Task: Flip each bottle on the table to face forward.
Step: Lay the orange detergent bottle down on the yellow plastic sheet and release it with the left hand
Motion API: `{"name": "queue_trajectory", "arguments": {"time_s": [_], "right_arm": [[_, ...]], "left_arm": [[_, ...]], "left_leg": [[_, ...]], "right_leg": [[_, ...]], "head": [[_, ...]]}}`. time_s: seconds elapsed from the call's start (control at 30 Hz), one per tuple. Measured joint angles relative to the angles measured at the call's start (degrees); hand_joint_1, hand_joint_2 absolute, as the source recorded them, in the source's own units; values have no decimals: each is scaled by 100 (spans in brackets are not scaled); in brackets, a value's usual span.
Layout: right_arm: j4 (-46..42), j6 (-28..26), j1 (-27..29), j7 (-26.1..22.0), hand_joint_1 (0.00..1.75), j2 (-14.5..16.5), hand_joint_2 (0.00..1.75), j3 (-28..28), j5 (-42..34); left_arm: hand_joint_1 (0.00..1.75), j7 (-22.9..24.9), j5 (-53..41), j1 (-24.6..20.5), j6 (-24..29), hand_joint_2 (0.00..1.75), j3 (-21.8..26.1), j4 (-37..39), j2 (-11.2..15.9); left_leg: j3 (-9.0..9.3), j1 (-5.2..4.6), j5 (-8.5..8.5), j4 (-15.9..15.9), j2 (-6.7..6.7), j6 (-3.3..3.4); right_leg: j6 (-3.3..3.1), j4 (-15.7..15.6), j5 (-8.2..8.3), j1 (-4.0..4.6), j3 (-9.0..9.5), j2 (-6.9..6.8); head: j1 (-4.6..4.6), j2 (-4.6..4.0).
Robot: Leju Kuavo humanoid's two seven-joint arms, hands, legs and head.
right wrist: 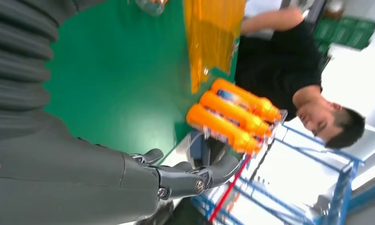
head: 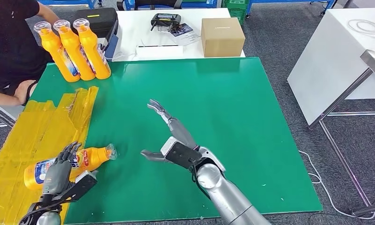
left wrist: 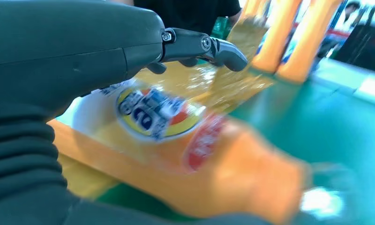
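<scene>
Left hand: nearest item, low at the table's left front. Fingers lie over the label end of a lying bottle; they are open and do not grip it. Placement suits a roll of the bottle about its long axis, judged the step in hand.

Bottle: orange, on its side, body on the yellow sheet, neck and clear cap reaching onto the green mat. Label shows blue, white and red in the wrist view, turned up toward the camera.

Right hand: mid-table above the mat, fingers spread, holding nothing, well apart from the lying bottle. Palm faces that bottle's cap end; likely held ready to steady or receive it.

Yellow sheet: crinkled film over the table's left strip, probably a staging zone for bottles.

Three bottles: far left corner, side by side and touching, caps pointing up, labels partly in view. Whether they already face forward cannot be told.

Person: dark shirt, beside the far left corner just behind the three bottles, an arm resting near the table edge.

Behind the mat: cardboard box, black case, handheld controller on a white table
</scene>
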Motion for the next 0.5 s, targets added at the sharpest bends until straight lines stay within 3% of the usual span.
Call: {"name": "queue_trajectory", "arguments": {"time_s": [0.2,0.33,0.5], "right_arm": [[-521,-11,583,-182,0,114,0,-145,344],[-759,28,887,-289,0,124,0,-229,414],[-921,53,1033,-354,0,151,0,-298,427]], "left_arm": [[0,-673,2177,206,-1131,0,488,-1358,-704],[0,-855,2468,359,-1405,0,781,-1949,-1074],[0,-975,2601,446,-1520,0,956,-2276,-1316]], "left_leg": [[-33,-4,-6,2,1,3],[-48,-3,-7,1,3,3],[-48,1,-5,1,3,2]], "right_leg": [[1,-4,-1,-3,-33,1],[0,-5,-1,-2,-51,2],[0,-4,-1,0,-50,2]], "head": [[-2,0],[-2,0],[-2,0]]}}
